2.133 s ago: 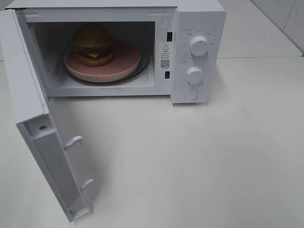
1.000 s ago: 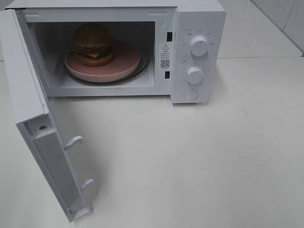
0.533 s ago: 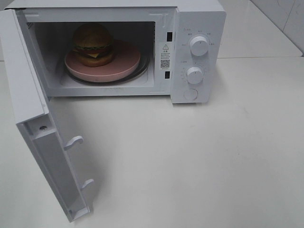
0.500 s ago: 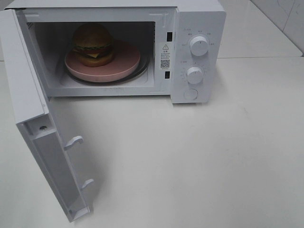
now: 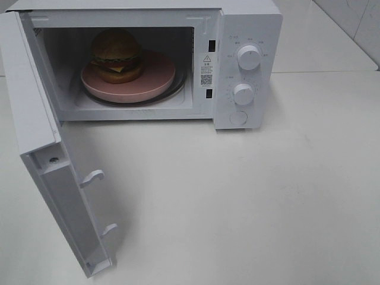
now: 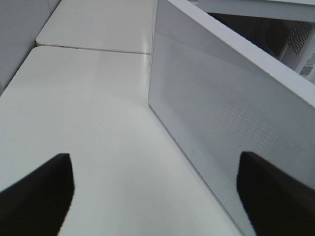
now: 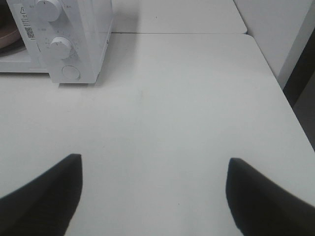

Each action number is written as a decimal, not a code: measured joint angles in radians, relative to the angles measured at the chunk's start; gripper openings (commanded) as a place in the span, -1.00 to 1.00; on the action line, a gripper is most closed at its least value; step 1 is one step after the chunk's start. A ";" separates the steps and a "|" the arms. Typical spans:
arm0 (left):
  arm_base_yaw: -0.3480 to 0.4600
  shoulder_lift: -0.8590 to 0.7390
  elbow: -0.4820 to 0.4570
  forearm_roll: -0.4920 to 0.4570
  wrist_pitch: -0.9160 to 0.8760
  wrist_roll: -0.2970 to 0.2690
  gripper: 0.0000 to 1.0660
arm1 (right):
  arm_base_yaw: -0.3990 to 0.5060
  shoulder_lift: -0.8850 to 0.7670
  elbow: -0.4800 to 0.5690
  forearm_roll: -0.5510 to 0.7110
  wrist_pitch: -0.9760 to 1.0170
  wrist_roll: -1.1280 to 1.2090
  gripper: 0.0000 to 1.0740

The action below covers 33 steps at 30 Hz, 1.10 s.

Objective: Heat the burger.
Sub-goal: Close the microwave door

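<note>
Find the burger [image 5: 116,54] on the pink plate [image 5: 155,78], inside the cavity of the white microwave [image 5: 249,24], in the upper left of the overhead frame (already in place for heating, by the look of it). Note the door [image 5: 37,124] standing wide open, reaching from the hinge at the left edge down toward the lower left corner. In the left wrist view, see the outer smooth face of this door just beside the left end effector [image 6: 156,196], running lengthwise away from it toward the cavity. Released, with both dark fingers [image 6: 37,196] spread and nothing between them. Same for the right end effector [image 7: 153,196]: spread wide, empty, above bare worktop [image 7: 162,98], well apart from the lower knob [image 7: 61,46]. Probably to push the door shut next, and for this to use the left arm as the nearer one, pressing on the outer face toward the burger's side.
</note>
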 measured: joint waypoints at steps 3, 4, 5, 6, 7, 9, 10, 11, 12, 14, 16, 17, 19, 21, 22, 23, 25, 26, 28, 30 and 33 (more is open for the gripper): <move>0.000 0.068 0.000 0.005 -0.086 0.000 -0.14 | 0.000 0.000 0.000 0.000 0.000 0.000 0.42; 0.000 0.086 0.000 0.005 -0.102 0.000 -0.44 | 0.000 0.000 0.000 0.000 0.000 0.000 0.42; 0.000 0.123 0.000 0.006 -0.141 0.000 -0.61 | 0.000 0.000 0.000 0.000 0.000 0.000 0.42; 0.000 0.123 0.000 0.006 -0.141 0.000 -0.61 | 0.000 0.000 0.000 0.000 0.000 0.000 0.42; 0.000 0.139 0.000 0.006 -0.155 0.000 -0.95 | 0.000 0.000 0.000 0.000 0.000 0.000 0.42; 0.000 0.171 0.000 0.013 -0.180 0.000 -1.00 | 0.000 0.000 0.000 0.000 0.000 0.000 0.42; 0.000 0.207 0.000 0.029 -0.202 0.000 -1.00 | 0.000 0.000 0.000 0.000 0.000 0.000 0.42; 0.000 0.207 0.000 0.029 -0.202 0.000 -1.00 | 0.000 0.000 0.000 0.000 0.000 0.000 0.42; 0.000 0.222 0.000 0.042 -0.215 0.000 -1.00 | 0.000 0.000 0.000 0.000 0.000 0.000 0.42; 0.000 0.255 0.000 0.072 -0.240 0.000 -1.00 | 0.000 0.000 0.000 0.000 0.000 0.000 0.42; 0.000 0.294 0.002 0.131 -0.297 0.000 -1.00 | 0.000 0.000 0.000 0.000 0.000 0.000 0.42; 0.000 0.294 0.002 0.131 -0.297 0.000 -1.00 | 0.000 0.000 0.000 0.000 0.000 0.000 0.42; 0.000 0.326 0.023 0.171 -0.397 0.000 -1.00 | 0.000 0.000 0.000 0.000 0.000 0.000 0.42; 0.000 0.336 0.034 0.173 -0.425 0.000 -1.00 | 0.000 0.000 0.000 0.000 0.000 0.000 0.42; 0.000 0.360 0.067 0.179 -0.490 0.000 -1.00 | 0.000 0.000 0.000 0.000 0.000 0.000 0.42; 0.000 0.360 0.067 0.179 -0.490 0.000 -1.00 | 0.000 0.000 0.000 0.000 0.000 0.000 0.42; 0.000 0.400 0.123 0.180 -0.573 0.000 -1.00 | 0.000 0.000 0.000 0.000 0.000 0.000 0.42; 0.000 0.400 0.123 0.180 -0.573 0.000 -1.00 | 0.000 0.000 0.000 0.000 0.000 0.000 0.42; 0.000 0.428 0.155 0.180 -0.640 0.000 -1.00 | 0.000 0.000 0.000 0.000 0.000 0.000 0.42; 0.000 0.474 0.202 0.173 -0.740 0.000 -1.00 | 0.000 0.000 0.000 0.000 0.000 0.000 0.42; 0.000 0.523 0.241 0.168 -0.863 0.000 -1.00 | 0.000 0.000 0.000 0.000 0.000 0.000 0.42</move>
